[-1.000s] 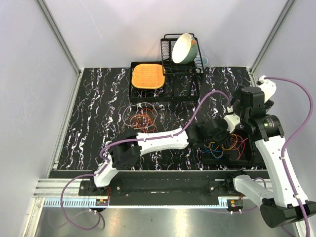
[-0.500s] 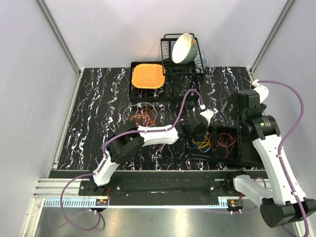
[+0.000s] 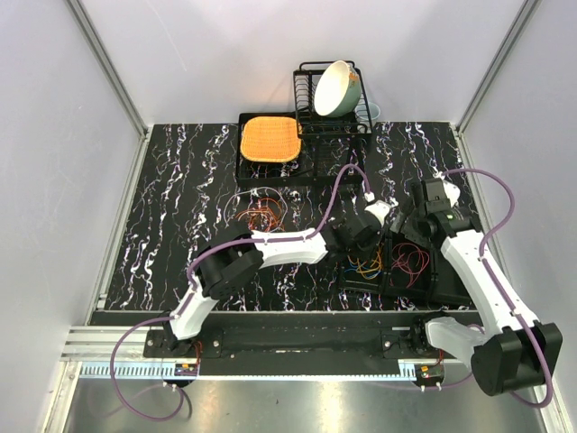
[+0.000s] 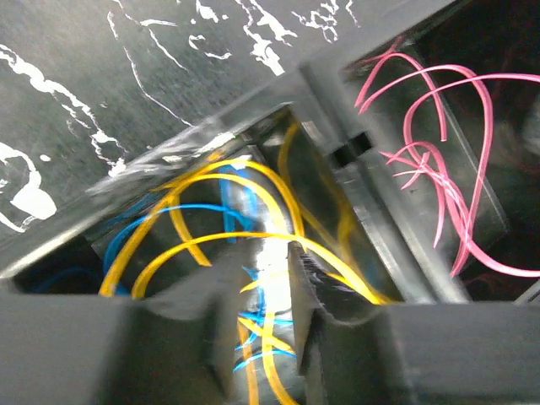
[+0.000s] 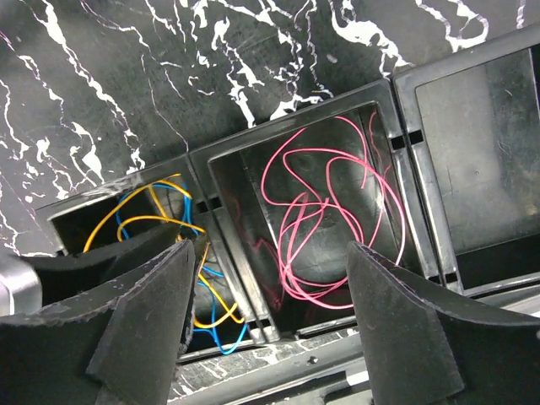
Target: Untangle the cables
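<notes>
A loose tangle of orange, red and white cables [image 3: 260, 212] lies on the marbled table. A black divided tray [image 3: 448, 281] holds yellow and blue cables [image 3: 365, 266] in its left compartment and pink-red cables [image 3: 413, 262] in the middle one. My left gripper [image 3: 353, 242] hangs over the left compartment. In the left wrist view its jaws [image 4: 261, 312] stand a little apart, yellow and blue cables [image 4: 211, 202] showing through the gap. My right gripper [image 5: 266, 312] is wide open above the pink cables [image 5: 312, 219], holding nothing.
A black dish rack [image 3: 329, 126] with a cream bowl [image 3: 336, 87] stands at the back, beside an orange pad [image 3: 269, 138] on a black tray. The divided tray's right compartment [image 5: 472, 152] is bare. White walls close in the table on three sides.
My left gripper pulled back left, still over the tray, and its jaws parted. My right arm swung in left and down over the tray, jaws slightly narrower.
</notes>
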